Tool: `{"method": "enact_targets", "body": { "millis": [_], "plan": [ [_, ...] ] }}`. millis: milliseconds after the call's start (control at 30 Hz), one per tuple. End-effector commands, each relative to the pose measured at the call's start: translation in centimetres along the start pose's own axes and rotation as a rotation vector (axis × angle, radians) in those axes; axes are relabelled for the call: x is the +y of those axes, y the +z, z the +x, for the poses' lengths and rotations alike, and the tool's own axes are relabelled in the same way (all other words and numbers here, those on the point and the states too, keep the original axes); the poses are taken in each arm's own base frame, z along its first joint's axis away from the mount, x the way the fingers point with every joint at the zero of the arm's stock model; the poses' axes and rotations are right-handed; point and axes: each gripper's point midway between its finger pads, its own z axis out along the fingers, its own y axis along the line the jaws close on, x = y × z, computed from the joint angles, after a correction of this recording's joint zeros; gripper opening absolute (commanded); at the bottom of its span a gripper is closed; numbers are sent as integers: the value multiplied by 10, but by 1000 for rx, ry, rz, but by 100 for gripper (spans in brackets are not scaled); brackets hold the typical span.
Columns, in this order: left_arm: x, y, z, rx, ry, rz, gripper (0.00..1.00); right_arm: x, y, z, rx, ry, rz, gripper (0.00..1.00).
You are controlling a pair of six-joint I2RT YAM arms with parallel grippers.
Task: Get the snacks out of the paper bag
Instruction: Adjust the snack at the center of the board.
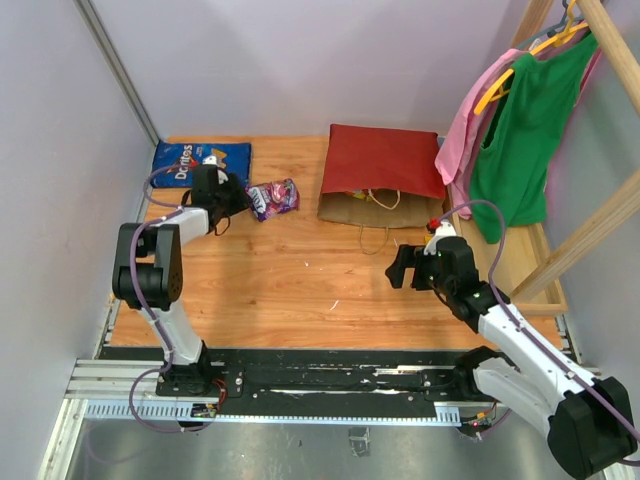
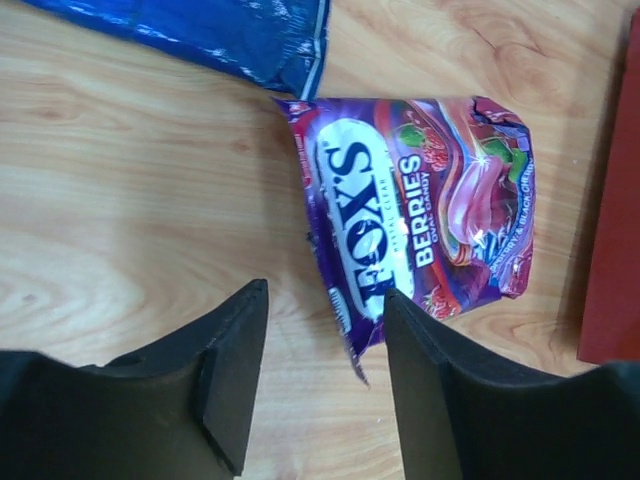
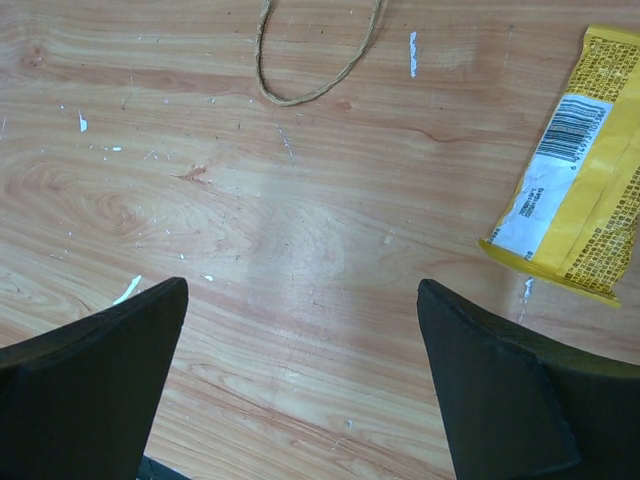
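Observation:
The paper bag [image 1: 380,165] lies flat at the back of the table, red side up, its brown mouth [image 1: 368,208] facing the arms. A twisted handle loop [image 1: 375,238] [image 3: 315,60] trails out of the mouth. A purple Fox's candy bag [image 1: 273,197] [image 2: 420,215] rests on the wood beside a blue Doritos bag [image 1: 200,160] [image 2: 230,35]. My left gripper [image 1: 235,200] [image 2: 325,295] is open just short of the Fox's bag, whose loose corner pokes between the fingers without being pinched. My right gripper [image 1: 405,265] [image 3: 300,290] is wide open over bare wood. A yellow packet [image 3: 585,215] lies to its right.
Pink and green clothes [image 1: 515,130] hang on a wooden rack [image 1: 590,240] at the right edge. Grey walls close in the back and left. The red edge of the paper bag [image 2: 612,260] shows at the right of the left wrist view.

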Motion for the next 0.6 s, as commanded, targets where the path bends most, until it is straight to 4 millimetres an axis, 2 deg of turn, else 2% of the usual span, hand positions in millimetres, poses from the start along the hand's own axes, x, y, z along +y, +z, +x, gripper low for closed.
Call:
{"method": "enact_targets", "body": {
  "millis": [0,100,167,367,400,567],
  "plan": [
    [-21,21,4,21,-15,119,53,11,1,-8,-18,0,-36,99],
    [-23,32,10,38,-28,142,50,10,1,-8,-19,-4,-31,99],
    [-22,38,13,48,-34,144,43,9,2,-6,-14,-4,-26,99],
    [-21,48,18,64,-46,145,4,8,5,-5,-4,-4,-24,99],
    [-22,48,17,63,-46,147,1,8,6,-4,-3,-3,-24,99],
    [-39,43,7,56,22,151,1,10,12,-2,12,5,-32,99]
  ]
}}
